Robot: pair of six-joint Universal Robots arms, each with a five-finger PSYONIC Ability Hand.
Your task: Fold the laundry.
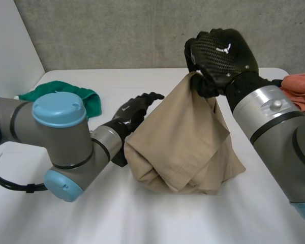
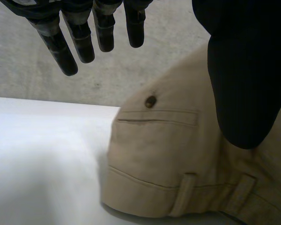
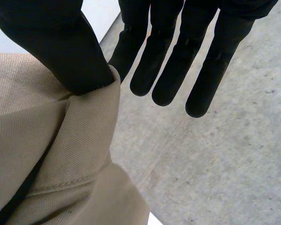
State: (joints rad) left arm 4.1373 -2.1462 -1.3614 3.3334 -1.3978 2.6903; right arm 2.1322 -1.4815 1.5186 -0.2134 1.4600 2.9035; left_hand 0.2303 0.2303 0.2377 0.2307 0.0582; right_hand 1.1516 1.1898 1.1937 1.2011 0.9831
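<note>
I work at a white table (image 1: 142,223) with a smooth, matt top, softly lit. Behind its far edge stands a rough grey concrete wall (image 1: 117,30), mottled and pitted. To my left a plain white side wall (image 1: 10,40) meets it at 1 corner.

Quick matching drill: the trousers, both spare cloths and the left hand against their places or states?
1 tan cotton trousers
2 crumpled green cloth
3 orange cloth
4 left hand

A open, beside the trousers
B pinched at the top and lifted by the right hand
C beyond the left arm
D beyond the right arm

Pairs: 1-B, 2-C, 3-D, 4-A
</note>
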